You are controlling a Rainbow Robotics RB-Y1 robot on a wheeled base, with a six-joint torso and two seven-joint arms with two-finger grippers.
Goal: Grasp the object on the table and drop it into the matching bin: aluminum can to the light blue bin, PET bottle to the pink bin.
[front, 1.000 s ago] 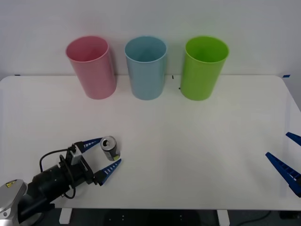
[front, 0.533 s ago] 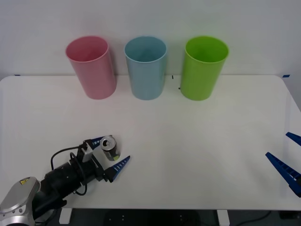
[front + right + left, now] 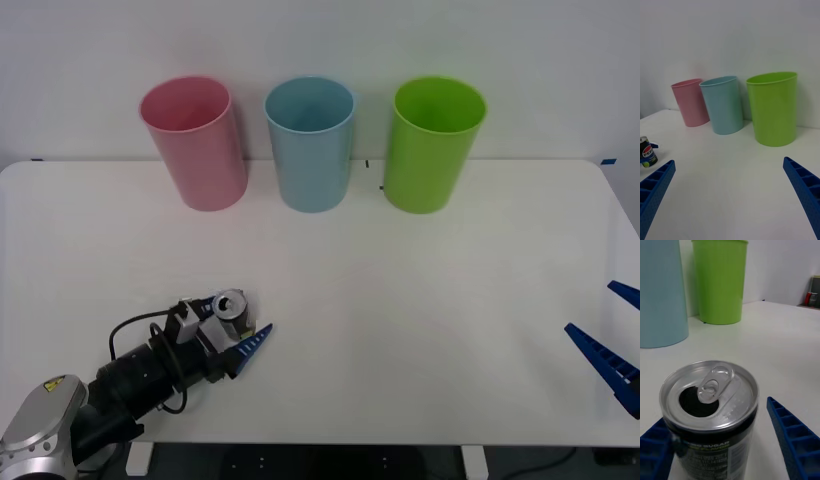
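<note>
The aluminum can [image 3: 232, 312] stands upright on the white table [image 3: 400, 260] near its front left, pull-tab top open. My left gripper [image 3: 240, 315] straddles it, still open. In the left wrist view the can [image 3: 711, 405] sits deep between the blue fingers [image 3: 793, 435]; one finger touches its side and a narrow gap shows at the other. The light blue bin [image 3: 312, 145] stands at the back centre, the pink bin [image 3: 195, 145] to its left. My right gripper [image 3: 590, 308] rests open at the table's front right, well clear of the can [image 3: 647, 152].
A bright green bin [image 3: 430, 145] stands right of the light blue one, the three in a row along the back edge by the wall. Bare tabletop stretches between the can and the bins.
My left gripper has slid forward around the can and its fingers have narrowed toward it. The can has barely moved. The right arm is still.
</note>
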